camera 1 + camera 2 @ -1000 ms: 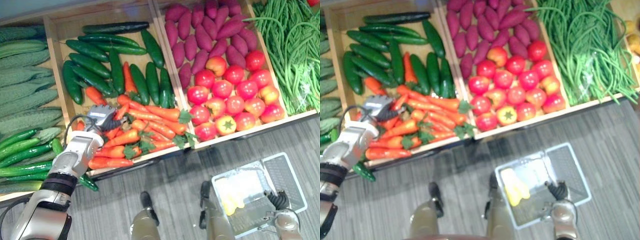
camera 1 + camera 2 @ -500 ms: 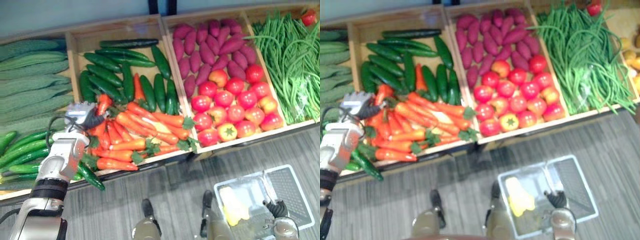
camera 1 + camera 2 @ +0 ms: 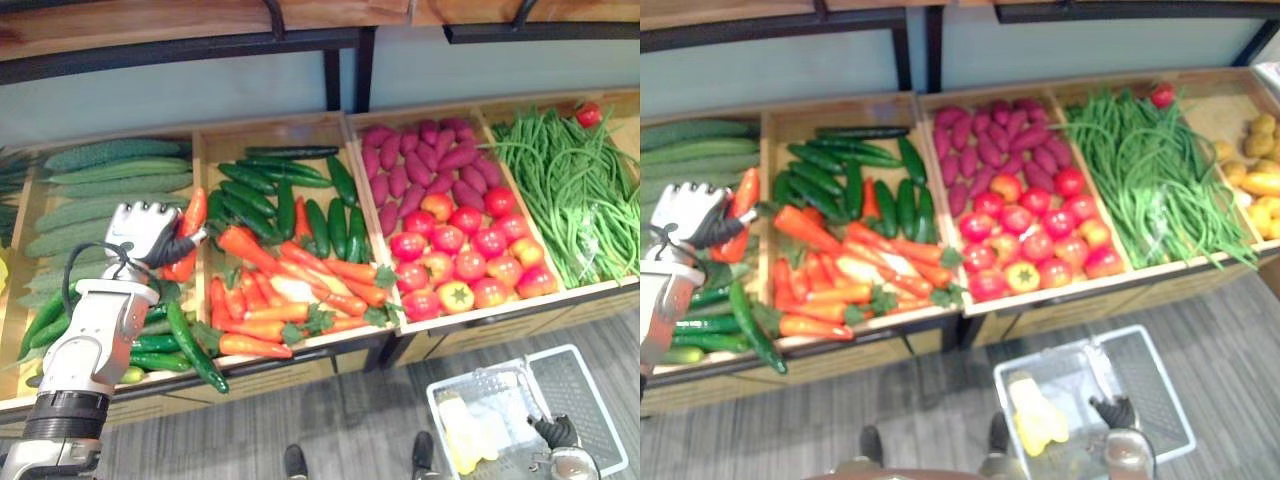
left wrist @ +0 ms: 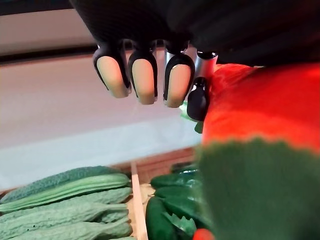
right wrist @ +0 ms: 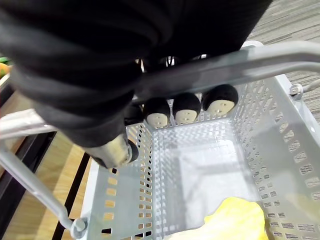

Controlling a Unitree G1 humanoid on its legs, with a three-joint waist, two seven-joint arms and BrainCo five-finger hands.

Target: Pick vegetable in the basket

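My left hand (image 3: 140, 232) is raised above the left side of the stall, its fingers curled round an orange carrot (image 3: 190, 225) with a green leafy top; the carrot (image 4: 260, 110) looms large beside the fingers (image 4: 142, 75) in the left wrist view. More carrots (image 3: 290, 290) lie in the wooden crate below. At the lower right my right hand (image 3: 556, 436) is shut on the handle (image 5: 210, 70) of a grey plastic basket (image 3: 590, 385), which hangs over the floor. A yellow vegetable (image 3: 466, 425) lies inside the basket.
Wooden crates hold dark cucumbers (image 3: 290, 195), purple sweet potatoes (image 3: 420, 160), tomatoes (image 3: 465, 260), green beans (image 3: 570, 190), bitter gourds (image 3: 100, 180) and yellow produce (image 3: 1260, 180). A dark shelf frame (image 3: 350, 70) runs above. Grey striped floor (image 3: 340, 420) lies in front.
My left hand has lifted a carrot out of the carrot crate and up to the left. The camera has tilted up, showing the back wall and shelf. The basket still hangs from my right hand.
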